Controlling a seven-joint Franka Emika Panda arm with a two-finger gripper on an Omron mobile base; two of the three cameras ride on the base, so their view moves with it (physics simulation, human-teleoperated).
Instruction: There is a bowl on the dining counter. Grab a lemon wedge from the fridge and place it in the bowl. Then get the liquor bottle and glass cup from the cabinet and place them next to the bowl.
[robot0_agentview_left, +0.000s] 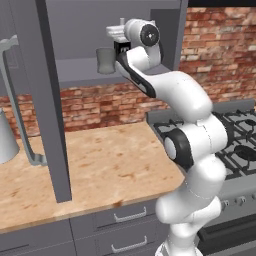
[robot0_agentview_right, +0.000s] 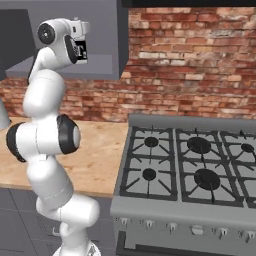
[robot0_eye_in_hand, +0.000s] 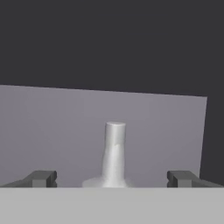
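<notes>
Overhead, cabinet (robot0_agentview_left: 75, 75): open grey box above the counter, its door (robot0_agentview_left: 52, 110) swung out toward the near side and standing edge-on left of the arm.
Shelf edge: ran level just under the gripper, bare grey floor on both sides of the bottle.
Counter (robot0_agentview_left: 110, 165): wooden, bare below the cabinet; stove (robot0_agentview_right: 200, 165) joined it on the right.
Wall: red brick behind counter and stove.
Gripper (robot0_agentview_left: 116, 34): raised to shelf height, pointing into the cabinet, jaws spread wide with nothing between them.
Fingertips (robot0_eye_in_hand: 41, 178): low at either side in the hand view, well apart from the bottle.
Bottle (robot0_eye_in_hand: 114, 153): pale neck upright on the cabinet floor, centred between the fingers but just ahead of them, with space behind it.
Cup (robot0_agentview_left: 105, 61): grey, upright on the shelf, just left of the gripper, not touched.
</notes>
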